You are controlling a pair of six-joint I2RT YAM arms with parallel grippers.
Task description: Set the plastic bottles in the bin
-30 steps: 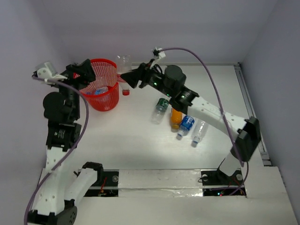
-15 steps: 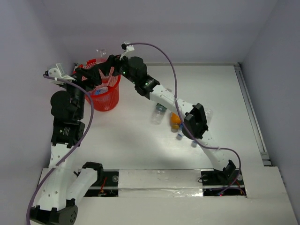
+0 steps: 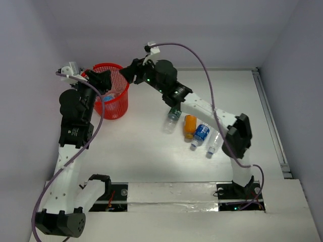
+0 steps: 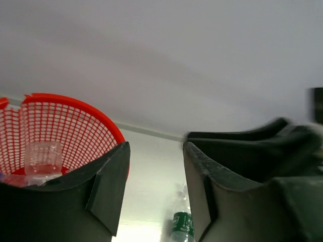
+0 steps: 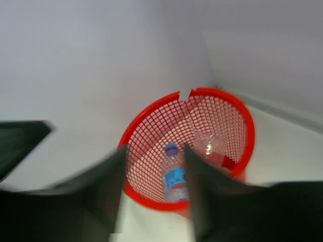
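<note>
The red mesh bin (image 3: 115, 108) stands at the far left. It holds a blue-labelled bottle (image 5: 174, 177) and a clear red-capped bottle (image 5: 211, 147), which also shows in the left wrist view (image 4: 43, 156). My right gripper (image 3: 127, 75) is open and empty, just right of the bin's rim (image 5: 217, 92), blurred in its wrist view (image 5: 151, 196). My left gripper (image 3: 104, 80) is open and empty over the bin's left rim (image 4: 75, 101). On the table lie a green-labelled bottle (image 3: 174, 116), an orange bottle (image 3: 190, 125), a blue-labelled bottle (image 3: 201, 133) and a clear bottle (image 3: 214, 142).
The back wall runs close behind the bin. The green-labelled bottle (image 4: 180, 224) shows between my left fingers, farther off on the table. The right arm stretches across the table above the lying bottles.
My right gripper carried a clear red-capped bottle over the bin, let it go inside and has drawn back a little to the right. My left gripper shifted right toward the rim.
</note>
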